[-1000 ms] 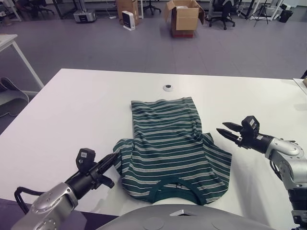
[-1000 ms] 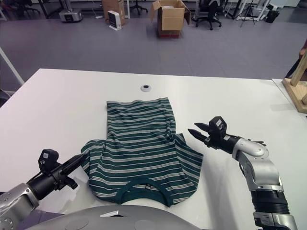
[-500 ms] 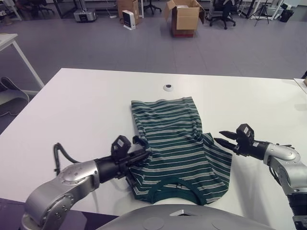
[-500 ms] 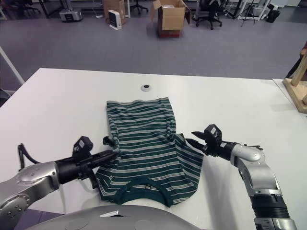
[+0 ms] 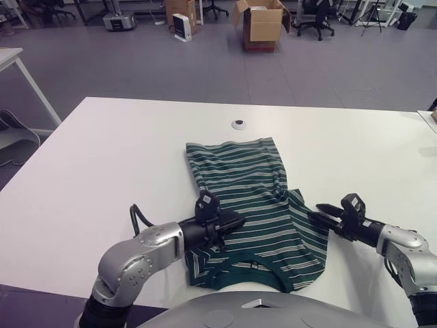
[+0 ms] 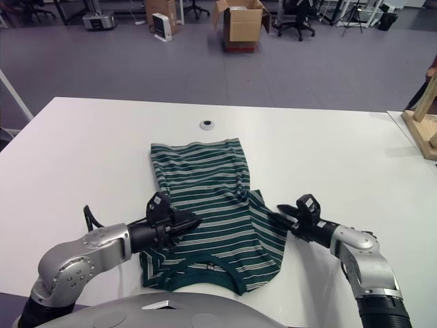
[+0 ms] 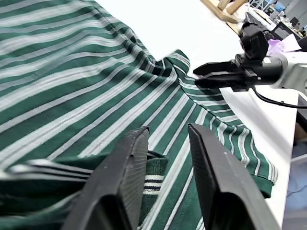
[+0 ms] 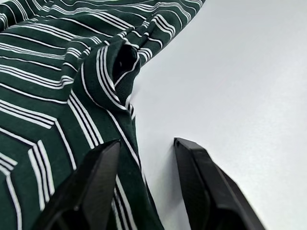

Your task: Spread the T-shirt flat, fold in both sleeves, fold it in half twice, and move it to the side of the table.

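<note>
Left claw (image 5: 234,221) sits low over the T-shirt (image 5: 239,171), fingers opening and clear of the left sleeve (image 7: 154,168), which lies drawn in across the chest beneath it. Right claw (image 5: 317,210), opposite, has its fingers parted astride the edge of the right sleeve (image 5: 308,229), which lies spread outward. Beyond both claws the shirt's body stretches away on the white bench (image 5: 123,150). By my reading, spreading is done and one sleeve is nearly in; the other sleeve, both halvings and the move aside are left.
</note>
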Robot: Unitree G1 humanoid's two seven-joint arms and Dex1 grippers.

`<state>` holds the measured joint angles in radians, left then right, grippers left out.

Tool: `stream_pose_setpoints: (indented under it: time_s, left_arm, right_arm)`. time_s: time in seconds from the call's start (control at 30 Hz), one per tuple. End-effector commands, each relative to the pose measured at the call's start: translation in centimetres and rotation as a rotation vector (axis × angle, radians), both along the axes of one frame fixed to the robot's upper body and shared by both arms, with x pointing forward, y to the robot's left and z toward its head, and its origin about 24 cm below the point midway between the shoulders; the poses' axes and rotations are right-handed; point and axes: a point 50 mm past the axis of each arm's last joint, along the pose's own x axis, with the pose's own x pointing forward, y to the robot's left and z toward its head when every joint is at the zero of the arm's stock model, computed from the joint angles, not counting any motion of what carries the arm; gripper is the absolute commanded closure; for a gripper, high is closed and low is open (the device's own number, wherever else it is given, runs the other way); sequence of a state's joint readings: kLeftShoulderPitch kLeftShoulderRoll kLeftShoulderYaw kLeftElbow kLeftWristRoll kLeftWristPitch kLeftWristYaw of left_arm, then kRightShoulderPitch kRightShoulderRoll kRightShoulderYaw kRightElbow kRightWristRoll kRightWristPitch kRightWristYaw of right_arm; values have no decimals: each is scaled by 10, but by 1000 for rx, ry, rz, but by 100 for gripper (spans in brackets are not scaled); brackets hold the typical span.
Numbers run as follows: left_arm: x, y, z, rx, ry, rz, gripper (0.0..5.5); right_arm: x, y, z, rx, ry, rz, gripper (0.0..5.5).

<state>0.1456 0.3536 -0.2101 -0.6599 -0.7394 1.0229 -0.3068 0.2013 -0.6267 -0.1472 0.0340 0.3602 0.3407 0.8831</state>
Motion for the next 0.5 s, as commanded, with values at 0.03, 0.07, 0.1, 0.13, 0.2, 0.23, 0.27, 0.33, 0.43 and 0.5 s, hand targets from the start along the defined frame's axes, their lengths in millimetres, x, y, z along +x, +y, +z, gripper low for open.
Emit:
stream_pose_setpoints:
  time_s: [0.03, 0.07, 0.1, 0.13, 0.2, 0.23, 0.27, 0.33, 0.43, 0.5]
  left_arm:
    - [4, 24, 26, -64, -96, 76, 327]
    - [3, 32, 38, -85, -143, 87, 314]
    - [-2, 40, 48, -98, -190, 86, 300]
    - [-7, 45, 56, -100, -221, 80, 273]
    - [-16, 59, 59, -38, -249, 97, 243]
    - [-17, 67, 55, 8, -243, 128, 243]
    - [-17, 75, 51, 55, -240, 175, 243]
    - [-19, 89, 44, 125, -236, 281, 243]
    - [-30, 102, 33, 171, -199, 358, 243]
    - [-38, 110, 24, 224, -155, 374, 239]
  right_arm:
    - [-7, -10, -3, 32, 51, -48, 340]
    - [-12, -13, -3, 67, 74, -66, 340]
    - [-18, -16, -2, 110, 97, -85, 340]
    - [-21, -19, 0, 141, 112, -99, 340]
    - [-25, -26, 5, 195, 117, -156, 340]
    - [-26, -30, 7, 215, 119, -184, 340]
    - [-30, -33, 6, 220, 133, -201, 340]
    - [-41, -32, 1, 241, 197, -197, 340]
    - [-59, -22, -11, 296, 277, -204, 340]
    - [-63, -16, -16, 335, 293, -233, 375]
